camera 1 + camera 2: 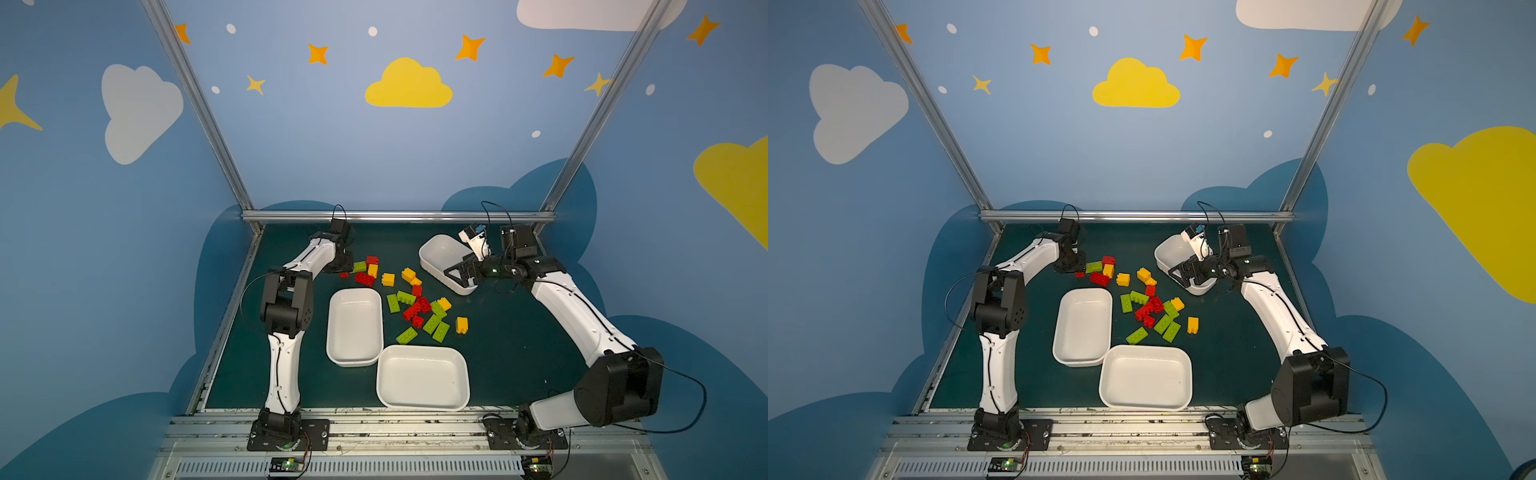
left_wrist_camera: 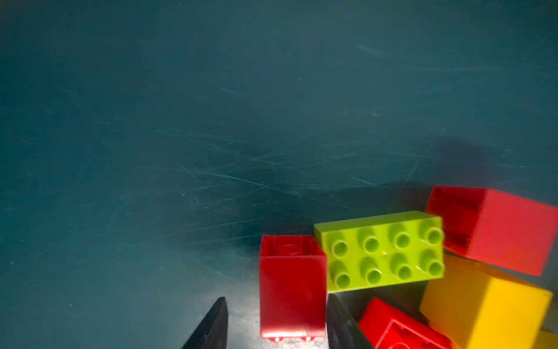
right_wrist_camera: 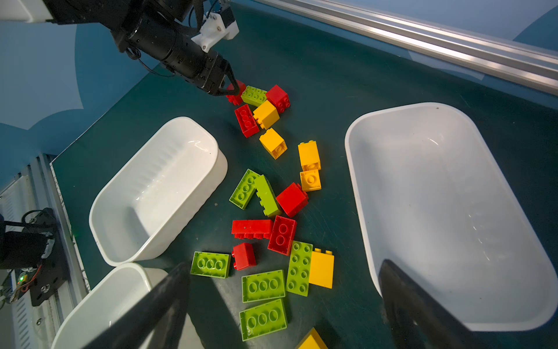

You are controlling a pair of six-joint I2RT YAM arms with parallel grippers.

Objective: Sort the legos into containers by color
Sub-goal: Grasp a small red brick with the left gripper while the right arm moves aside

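At the far left edge of the scatter, my left gripper (image 2: 276, 299) straddles a small red brick (image 2: 291, 290) lying on its side on the green mat (image 2: 211, 121). One finger touches its flank and the other stands off with a gap, so I pinch nothing. A lime green brick (image 2: 383, 250) presses against it, with a yellow brick (image 2: 483, 308) and another red brick (image 2: 507, 229) crowding close. The other legos (image 1: 415, 303) lie loose on the mat between the middle container (image 1: 355, 328), near container (image 1: 422, 378) and far container (image 1: 440, 253). My left arm reaches forward, wrist bent down. My right gripper (image 3: 283, 264) hangs above the far container's near end, fingers spread wide and holding nothing.
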